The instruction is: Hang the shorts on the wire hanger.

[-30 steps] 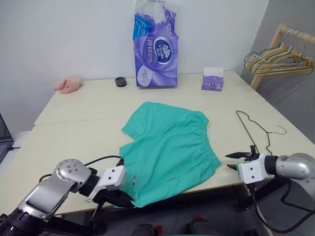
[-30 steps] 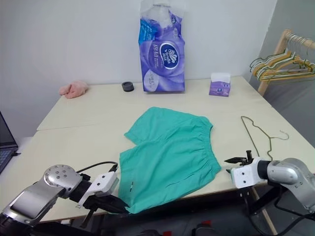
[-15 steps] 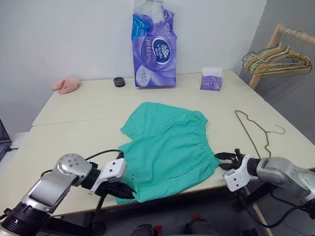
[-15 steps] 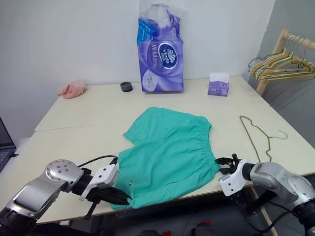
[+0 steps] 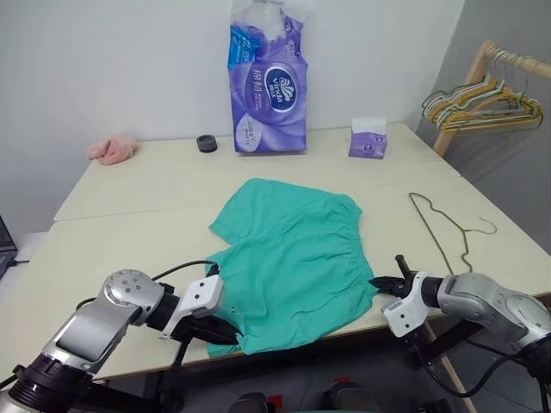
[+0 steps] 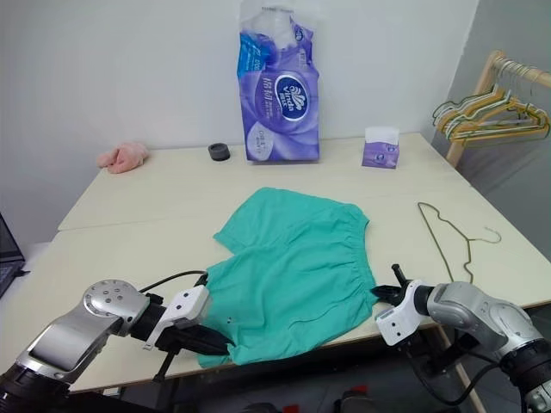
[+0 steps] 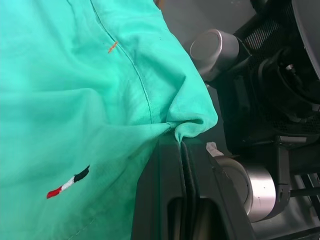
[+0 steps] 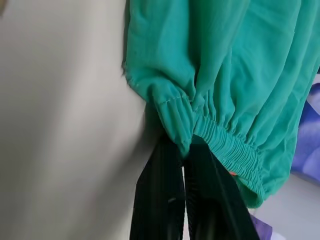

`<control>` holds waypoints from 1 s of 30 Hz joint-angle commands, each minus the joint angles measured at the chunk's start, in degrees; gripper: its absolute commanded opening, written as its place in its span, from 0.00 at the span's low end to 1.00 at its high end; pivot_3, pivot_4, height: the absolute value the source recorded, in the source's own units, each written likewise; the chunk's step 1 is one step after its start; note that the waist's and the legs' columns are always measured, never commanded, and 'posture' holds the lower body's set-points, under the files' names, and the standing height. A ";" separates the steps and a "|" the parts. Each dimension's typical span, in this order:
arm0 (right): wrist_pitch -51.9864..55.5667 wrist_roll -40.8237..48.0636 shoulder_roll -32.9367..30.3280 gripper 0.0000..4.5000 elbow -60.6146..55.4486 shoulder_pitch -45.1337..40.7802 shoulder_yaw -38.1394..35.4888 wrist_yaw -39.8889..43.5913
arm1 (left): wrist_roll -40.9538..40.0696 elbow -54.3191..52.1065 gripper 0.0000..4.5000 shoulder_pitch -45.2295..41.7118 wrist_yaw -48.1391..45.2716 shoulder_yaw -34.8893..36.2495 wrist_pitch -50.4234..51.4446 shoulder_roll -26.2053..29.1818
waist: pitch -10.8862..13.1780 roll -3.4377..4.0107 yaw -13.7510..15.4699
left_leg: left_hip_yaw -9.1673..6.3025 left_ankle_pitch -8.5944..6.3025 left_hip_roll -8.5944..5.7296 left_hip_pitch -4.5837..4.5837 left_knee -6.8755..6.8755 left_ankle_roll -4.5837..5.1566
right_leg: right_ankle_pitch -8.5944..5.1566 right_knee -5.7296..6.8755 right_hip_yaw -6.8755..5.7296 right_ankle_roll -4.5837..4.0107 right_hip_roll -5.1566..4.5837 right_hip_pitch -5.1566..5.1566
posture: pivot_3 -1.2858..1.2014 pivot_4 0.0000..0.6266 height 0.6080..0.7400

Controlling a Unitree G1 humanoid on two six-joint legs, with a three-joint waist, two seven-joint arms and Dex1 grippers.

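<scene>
The teal shorts (image 5: 293, 245) lie flat near the front edge of the pale table (image 5: 129, 224), waistband toward the right. My left gripper (image 7: 181, 139) is shut on the hem corner of the near leg, at the table's front edge (image 5: 225, 331). My right gripper (image 8: 186, 146) is shut on the near corner of the gathered elastic waistband (image 5: 379, 282). The thin wire hanger (image 5: 441, 231) lies flat on the table to the right of the shorts, hook pointing right, apart from both grippers.
At the back stand a tall purple pack of paper rolls (image 5: 267, 86), a small purple tissue box (image 5: 368, 139), a black ring (image 5: 207, 143) and a pink cloth (image 5: 112, 148). A wooden rack with several hangers (image 5: 482, 95) stands off the table's right.
My right gripper has moved left to the waistband corner and shut on it. The left gripper stays shut on the hem.
</scene>
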 commanded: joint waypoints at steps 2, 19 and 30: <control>-1.14 4.91 -2.13 0.00 0.34 0.03 -1.32 2.92 | 0.23 -0.09 0.00 -1.30 0.68 -1.98 -0.38 -1.70 | 0.05 0.02 0.03 | 0.01 0.00 -0.01 0.00 0.00 0.00 | 0.00 0.00 0.00 0.00 0.00 0.00 | 0.49 0.03 1.00; 2.71 25.54 -14.18 0.00 -9.46 11.52 -9.84 15.62 | -0.03 -2.43 0.00 -0.72 0.54 -4.49 -0.33 -2.87 | 0.38 0.18 -0.20 | 0.02 -0.04 0.05 0.02 -0.03 0.01 | -0.19 -0.03 0.01 0.24 -0.03 0.02 | 0.48 0.04 1.00; 2.33 24.75 -11.69 0.32 -7.35 7.72 -8.95 17.77 | -2.98 -7.55 0.27 1.84 1.25 -4.33 7.13 -1.57 | 0.50 0.13 0.03 | 0.04 -0.04 0.03 0.02 0.02 0.01 | -0.17 -0.04 0.00 0.29 -0.04 0.04 | 0.48 0.04 1.00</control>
